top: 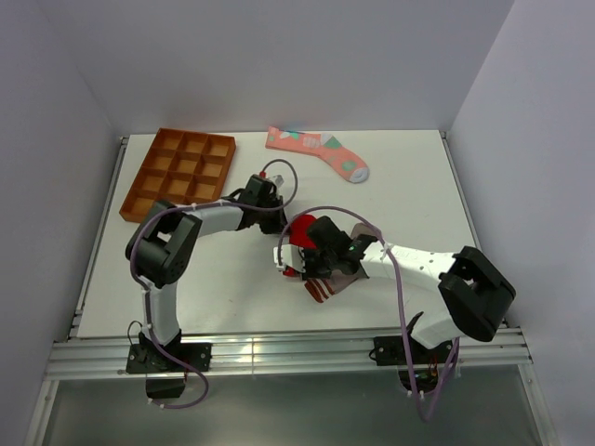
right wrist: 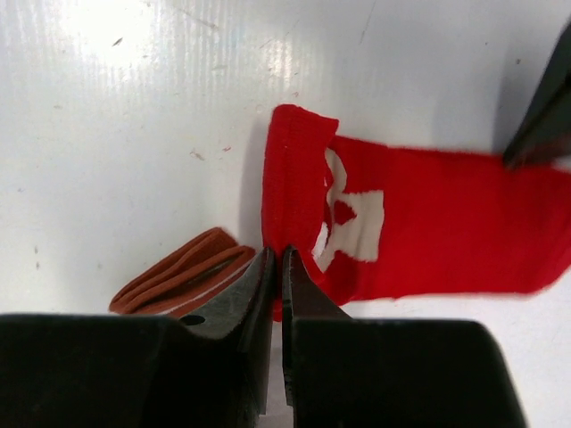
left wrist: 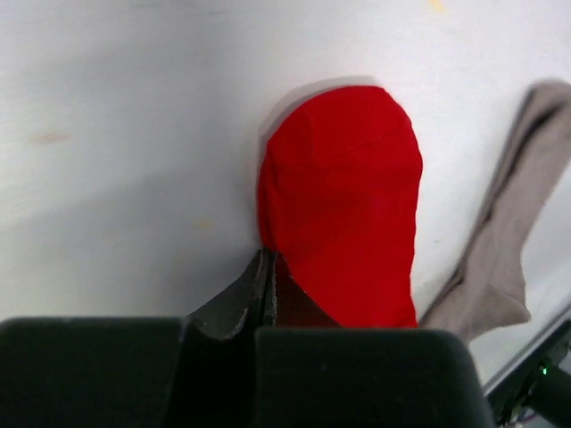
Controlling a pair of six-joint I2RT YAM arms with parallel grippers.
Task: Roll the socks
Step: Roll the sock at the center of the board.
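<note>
The red sock (top: 299, 229) with a white mark (right wrist: 357, 223) lies flat mid-table. Its toe shows in the left wrist view (left wrist: 343, 196). My left gripper (left wrist: 268, 260) is shut, with its tips touching the sock's side edge. My right gripper (right wrist: 278, 257) is shut on the corner of the red sock's folded cuff (right wrist: 299, 169). The grey-brown sock (left wrist: 504, 241) lies beside it, and its maroon-and-white striped cuff (right wrist: 183, 275) is just nearer me than my right fingers. The salmon-pink sock (top: 318, 150) with teal and white patches lies flat at the back of the table.
An orange compartment tray (top: 181, 172) stands at the back left. The white table (top: 418, 186) is walled by grey panels on three sides. Both arms meet near the middle, and their cables loop over the socks.
</note>
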